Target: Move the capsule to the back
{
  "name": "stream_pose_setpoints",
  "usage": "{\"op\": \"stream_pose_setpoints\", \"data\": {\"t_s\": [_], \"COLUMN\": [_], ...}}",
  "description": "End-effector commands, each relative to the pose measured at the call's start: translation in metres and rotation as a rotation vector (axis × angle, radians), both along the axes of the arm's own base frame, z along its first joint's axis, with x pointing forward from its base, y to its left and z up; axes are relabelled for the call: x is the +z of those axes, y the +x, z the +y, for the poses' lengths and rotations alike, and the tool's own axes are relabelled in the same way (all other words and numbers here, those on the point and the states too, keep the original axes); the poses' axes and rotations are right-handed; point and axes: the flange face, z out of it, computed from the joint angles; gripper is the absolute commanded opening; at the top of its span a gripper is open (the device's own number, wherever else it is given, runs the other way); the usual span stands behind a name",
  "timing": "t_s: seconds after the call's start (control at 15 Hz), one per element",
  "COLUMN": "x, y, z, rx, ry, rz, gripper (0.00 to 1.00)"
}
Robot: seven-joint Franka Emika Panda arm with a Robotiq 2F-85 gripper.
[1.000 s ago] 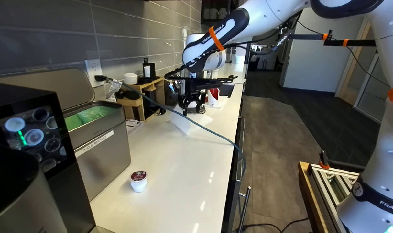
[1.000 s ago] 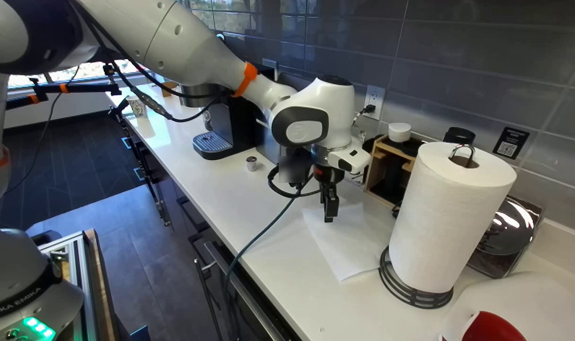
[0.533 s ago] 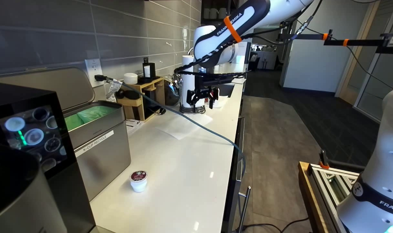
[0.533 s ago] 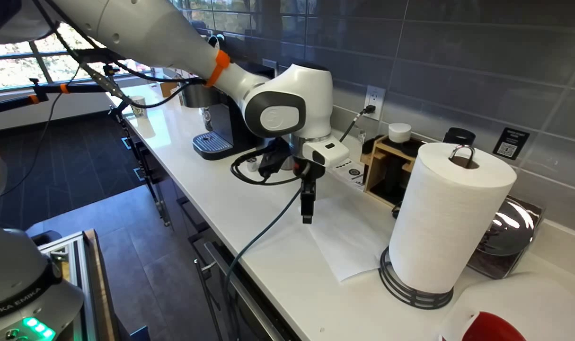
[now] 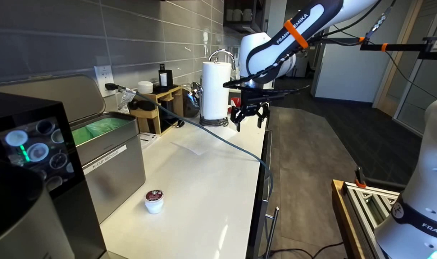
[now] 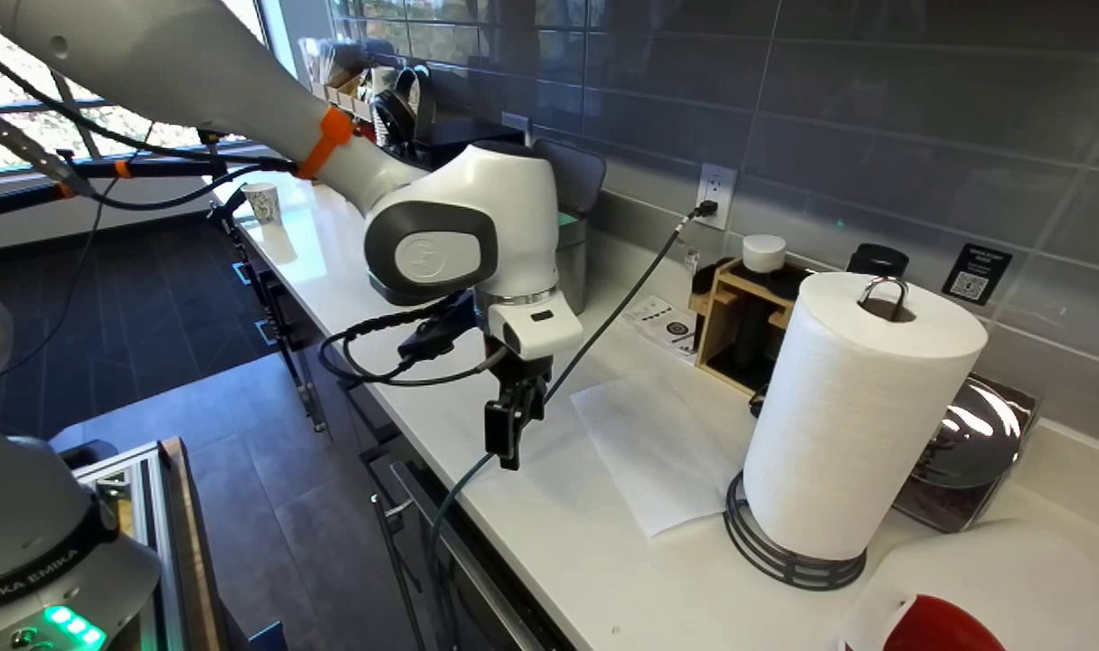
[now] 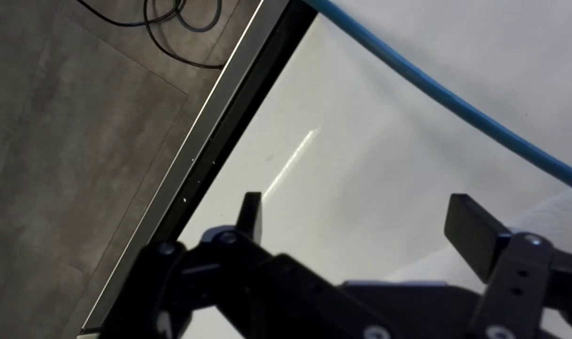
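Observation:
The capsule (image 5: 154, 202) is a small white cup with a dark brown top. It stands upright on the white counter, beside the steel bin, in an exterior view. In the other outside picture the arm hides it, and the wrist view does not show it. My gripper (image 5: 249, 126) is open and empty above the counter near its front edge, well away from the capsule. It also shows in an exterior view (image 6: 506, 457). In the wrist view my gripper (image 7: 354, 197) has its fingers wide apart with only bare counter between them.
A blue cable (image 5: 218, 138) spans the counter close to the gripper. A paper sheet (image 6: 648, 452) lies by the paper towel roll (image 6: 866, 425). The steel bin (image 5: 114, 172) and the coffee machine (image 5: 78, 201) stand near the capsule. A wooden rack (image 6: 739, 334) is at the wall.
My open gripper has moved away from the paper sheet toward the counter's front edge. The sheet's raised edge has dropped and it lies flat. The capsule has not moved.

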Motion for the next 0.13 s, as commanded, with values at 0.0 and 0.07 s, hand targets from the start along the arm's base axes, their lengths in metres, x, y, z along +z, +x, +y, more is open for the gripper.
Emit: {"op": "stream_pose_setpoints", "data": {"t_s": [0.0,0.07], "x": [-0.0007,-0.0014], "y": [-0.0075,-0.0140], "z": [0.0048,0.0099], "rx": [-0.005,-0.008], "ry": [-0.011,-0.018], "rz": [-0.020,-0.037], "gripper": [1.00,1.00]}}
